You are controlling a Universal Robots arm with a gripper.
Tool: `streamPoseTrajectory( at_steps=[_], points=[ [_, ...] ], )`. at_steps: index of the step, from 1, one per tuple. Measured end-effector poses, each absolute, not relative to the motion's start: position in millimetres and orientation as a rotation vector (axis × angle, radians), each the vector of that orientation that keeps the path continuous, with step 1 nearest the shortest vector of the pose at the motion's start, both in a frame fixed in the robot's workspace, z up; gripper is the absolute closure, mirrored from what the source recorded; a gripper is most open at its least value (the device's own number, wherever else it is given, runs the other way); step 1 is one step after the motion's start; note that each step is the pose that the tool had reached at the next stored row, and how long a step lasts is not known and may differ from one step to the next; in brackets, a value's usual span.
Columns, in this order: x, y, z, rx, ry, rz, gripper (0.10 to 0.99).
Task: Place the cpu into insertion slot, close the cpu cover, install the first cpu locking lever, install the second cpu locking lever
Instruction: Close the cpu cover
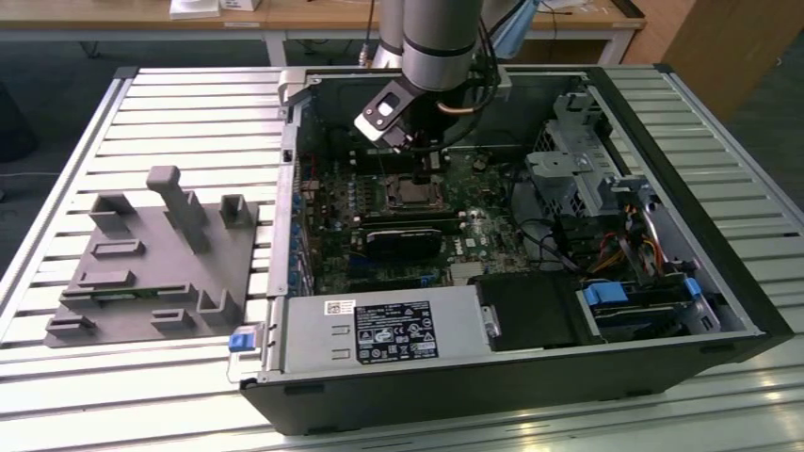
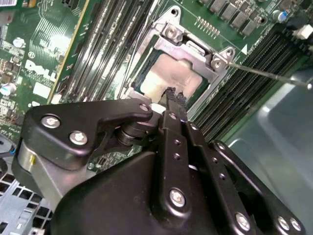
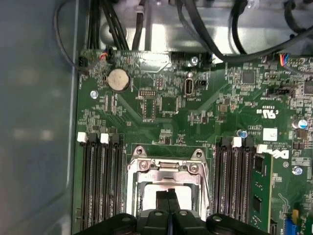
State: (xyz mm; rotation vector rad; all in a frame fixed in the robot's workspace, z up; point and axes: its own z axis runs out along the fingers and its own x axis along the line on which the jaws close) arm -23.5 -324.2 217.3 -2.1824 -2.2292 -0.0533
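**Closed fingers over a seated chip**

The gripper [image 2: 174, 98], its ribbed black fingertips pressed together and pinching nothing, hangs just above the cpu [image 2: 166, 73]. That pale matte square sits in the insertion slot [image 1: 411, 194], framed by the shiny steel cpu cover [image 2: 195, 51] — a thin wire lever [image 2: 266, 74] juts alongside.

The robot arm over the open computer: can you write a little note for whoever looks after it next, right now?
Gripper: shut, with nothing seen between its fingers. Its tips are at the top of the cpu; whether they touch it cannot be told.
The cpu lies in the insertion slot on the motherboard.
Cpu cover: seems to lie flat around the cpu, which shows through its window.
Done: cpu placed, cover seemingly closed.
Left: both locking levers. One thin lever rod sticks out free beside the slot and looks unlatched.
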Motion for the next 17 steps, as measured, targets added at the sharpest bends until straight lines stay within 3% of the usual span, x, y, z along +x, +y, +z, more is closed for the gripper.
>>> streamPoseTrajectory(
  at_steps=[17],
  points=[
    [-44.6,-324.2,211.2,-2.182,-2.229,-0.053,0.980]
  ],
)
